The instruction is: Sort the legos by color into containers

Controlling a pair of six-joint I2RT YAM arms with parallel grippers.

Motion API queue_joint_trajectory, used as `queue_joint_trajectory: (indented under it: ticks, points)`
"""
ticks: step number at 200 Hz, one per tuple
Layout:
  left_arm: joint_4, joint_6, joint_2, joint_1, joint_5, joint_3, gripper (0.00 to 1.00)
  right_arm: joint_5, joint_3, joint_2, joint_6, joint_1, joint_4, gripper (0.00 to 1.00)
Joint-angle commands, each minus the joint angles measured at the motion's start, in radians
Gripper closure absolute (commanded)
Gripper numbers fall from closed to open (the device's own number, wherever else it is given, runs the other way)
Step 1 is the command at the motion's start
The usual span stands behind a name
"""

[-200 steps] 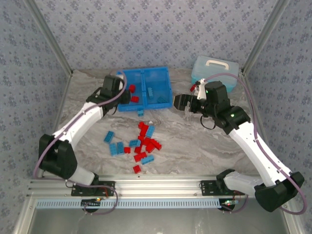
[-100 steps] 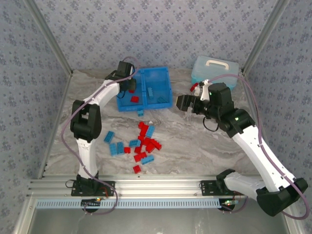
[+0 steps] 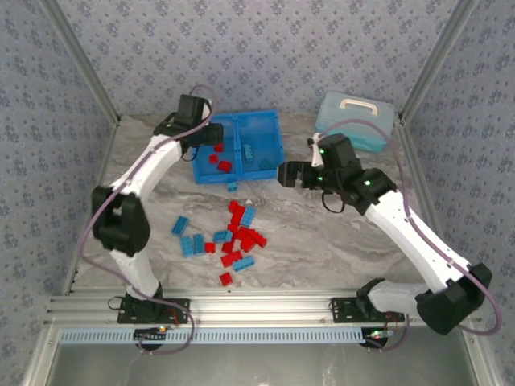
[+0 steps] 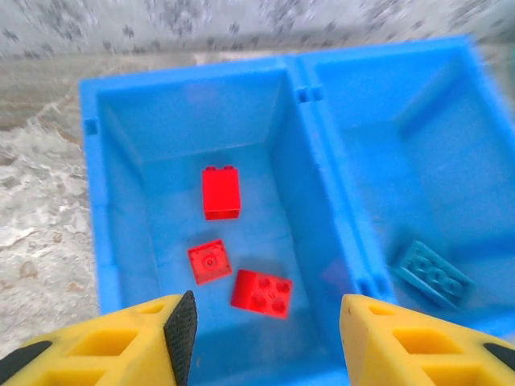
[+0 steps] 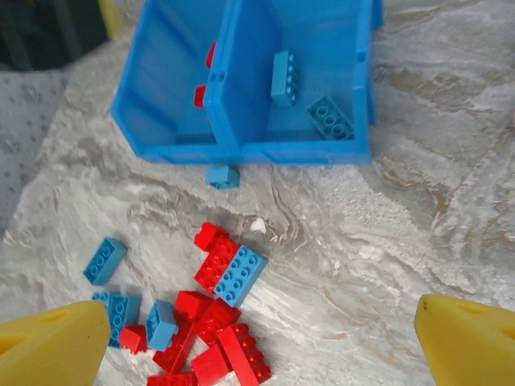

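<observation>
Your left arm (image 3: 149,165) is stretched far forward, its wrist above the left far corner of the bright blue shallow plastic tray (image 3: 241,119). The left fingers (image 4: 145,347) stand apart and released, nothing between them, over the tray's left compartment. Three red plastic bricks (image 4: 221,193) lie in that compartment, and light blue bricks (image 5: 283,78) in the right one.

Your right arm (image 3: 402,221) slants up-left, its wrist just beside the tray's right near corner. The right fingers (image 5: 48,346) are spread wide and empty above the marbled counter (image 3: 322,241).

The loose red and blue bricks (image 3: 237,237) lie mixed at mid-counter, and one blue brick (image 5: 223,177) touches the tray's near wall.

Both wrist views cut the fingers off at the lower edge. The left wrist view is blurred along the top.
</observation>
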Motion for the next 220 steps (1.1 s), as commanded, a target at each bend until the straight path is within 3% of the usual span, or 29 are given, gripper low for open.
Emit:
queue_joint_trajectory:
  ticks: [1, 35, 83, 128, 197, 220]
  points:
    - [-0.016, 0.042, -0.225, -0.010, 0.099, -0.125, 0.47, 0.098, 0.062, 0.101, -0.029, 0.077, -0.097, 0.00]
    - [-0.047, 0.148, -0.494, -0.026, 0.201, -0.397, 0.38, 0.125, 0.102, 0.309, -0.035, 0.204, -0.086, 0.04]
    - [-0.082, 0.216, -0.761, -0.028, 0.098, -0.605, 0.12, 0.108, 0.196, 0.558, -0.041, 0.223, -0.054, 0.10]
    - [-0.076, 0.249, -0.753, -0.018, 0.100, -0.588, 0.05, 0.056, 0.229, 0.700, -0.004, 0.224, -0.018, 0.15]
    - [-0.081, 0.249, -0.765, 0.000, 0.110, -0.603, 0.03, 0.038, 0.206, 0.793, 0.035, 0.229, 0.023, 0.17]
    - [-0.081, 0.253, -0.765, 0.003, 0.111, -0.606, 0.03, 0.069, 0.184, 0.813, 0.061, 0.223, 0.014, 0.29]
